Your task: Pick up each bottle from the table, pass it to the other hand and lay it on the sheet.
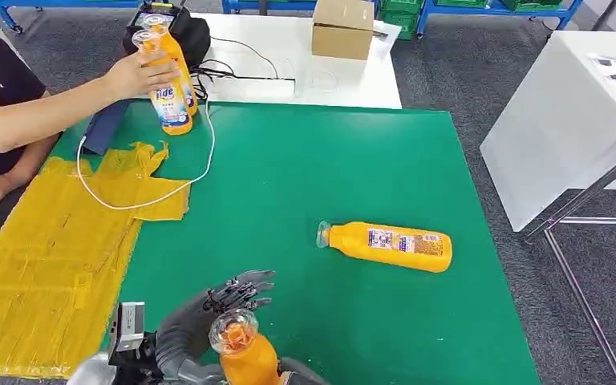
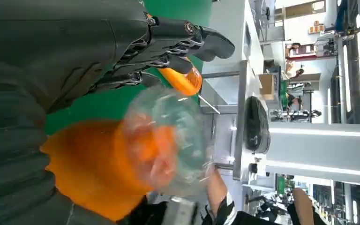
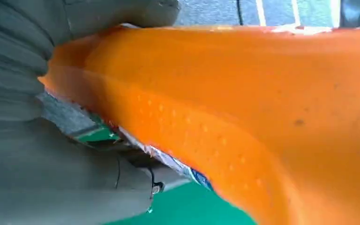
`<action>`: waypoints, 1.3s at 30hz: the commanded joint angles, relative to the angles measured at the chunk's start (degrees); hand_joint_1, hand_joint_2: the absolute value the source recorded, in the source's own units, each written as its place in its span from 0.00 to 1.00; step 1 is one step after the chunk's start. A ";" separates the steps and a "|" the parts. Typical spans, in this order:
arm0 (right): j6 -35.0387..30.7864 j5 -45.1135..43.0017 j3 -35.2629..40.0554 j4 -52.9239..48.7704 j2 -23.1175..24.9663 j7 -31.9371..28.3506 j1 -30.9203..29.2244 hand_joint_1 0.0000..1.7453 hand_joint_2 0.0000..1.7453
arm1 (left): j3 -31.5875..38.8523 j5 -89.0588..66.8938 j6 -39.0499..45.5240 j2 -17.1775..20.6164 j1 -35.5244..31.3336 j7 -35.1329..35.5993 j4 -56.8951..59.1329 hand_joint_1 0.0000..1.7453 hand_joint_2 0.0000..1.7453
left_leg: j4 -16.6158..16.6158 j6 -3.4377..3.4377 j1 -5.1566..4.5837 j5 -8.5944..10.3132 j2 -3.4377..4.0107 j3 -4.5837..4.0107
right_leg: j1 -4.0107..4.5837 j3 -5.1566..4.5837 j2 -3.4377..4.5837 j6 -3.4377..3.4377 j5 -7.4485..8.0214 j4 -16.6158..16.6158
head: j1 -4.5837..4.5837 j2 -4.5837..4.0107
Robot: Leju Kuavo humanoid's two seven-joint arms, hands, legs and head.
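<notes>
From the head view I see an orange bottle upright at the near table edge, my left hand open beside it. Another bottle lies on the green table; a person's hand holds two beyond the yellow sheet. At the left wrist, fingers reach past the clear cap. At the right wrist, my right hand clamps the body.

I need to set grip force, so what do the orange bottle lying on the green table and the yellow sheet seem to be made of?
The orange bottle lying on the table looks like smooth, slightly glossy plastic with a clear cap and a printed paper or film label. The yellow sheet looks like thin, crinkled plastic film, judging by its creases and bag-like handles, though fabric cannot be ruled out.
</notes>
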 commanded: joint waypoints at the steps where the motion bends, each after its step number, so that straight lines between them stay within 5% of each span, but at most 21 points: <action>1: 1.03 -0.04 3.06 5.63 0.79 0.69 -1.61 1.00 1.00 | -2.96 0.27 -0.03 -0.28 -2.63 0.66 3.81 1.00 1.00 | -0.11 0.11 -0.03 0.00 -0.03 0.16 | 0.02 0.19 -0.10 -0.22 -0.03 -0.10 | 0.00 0.00; 27: 1.09 0.07 0.38 3.74 1.58 -0.54 -1.70 1.00 1.00 | -4.05 -3.16 -0.53 2.43 -2.07 -3.04 3.18 1.00 1.00 | -0.07 0.11 -0.04 -0.01 0.03 0.11 | 0.01 0.11 -0.02 -0.23 -0.03 -0.04 | 0.00 0.00; 28: 1.11 0.11 0.21 3.65 1.63 -0.59 -1.63 1.00 1.00 | -3.92 -3.10 -0.53 2.37 -1.92 -3.13 3.15 0.05 1.00 | -0.12 0.14 -0.07 -0.01 0.04 0.17 | 0.00 0.17 -0.04 -0.30 -0.03 -0.07 | 0.00 0.00; 30: 1.31 0.43 -0.43 3.39 1.90 -1.02 -1.37 1.00 1.00 | -3.45 -1.99 -0.73 1.97 -1.52 -2.93 3.53 0.00 1.00 | -0.11 0.14 -0.07 0.00 0.02 0.17 | -0.01 0.15 -0.05 -0.28 -0.03 -0.06 | 0.00 0.00; 31: 1.32 0.46 -0.61 3.29 1.99 -1.06 -1.27 1.00 1.00 | -3.33 -1.77 -0.59 2.05 -1.37 -2.54 3.35 0.00 0.00 | -0.14 0.17 -0.08 0.00 0.04 0.19 | 0.00 0.17 -0.05 -0.34 -0.03 -0.09 | 0.00 0.00; 37: 1.05 0.94 -1.09 2.57 2.01 -1.55 -0.67 1.00 1.00 | -2.48 -0.93 -0.95 1.46 -0.66 -2.83 3.41 0.00 0.00 | -0.12 0.14 -0.07 -0.01 0.05 0.17 | 0.00 0.18 -0.02 -0.30 -0.03 -0.07 | 0.00 0.00; 38: 0.95 0.94 -1.19 2.36 1.97 -1.68 -0.58 1.00 1.00 | -2.42 -0.88 -1.05 1.49 -0.55 -2.86 3.29 0.00 1.00 | -0.06 0.10 -0.03 -0.01 0.02 0.10 | 0.01 0.12 -0.03 -0.20 -0.03 -0.04 | 0.00 0.00; 39: 0.81 0.90 -1.34 2.00 1.89 -1.82 -0.45 1.00 1.00 | -2.36 -0.81 -1.20 1.62 -0.41 -2.91 3.13 0.00 1.00 | -0.10 0.13 -0.06 -0.02 0.02 0.17 | 0.00 0.18 -0.05 -0.27 -0.04 -0.07 | 0.00 0.00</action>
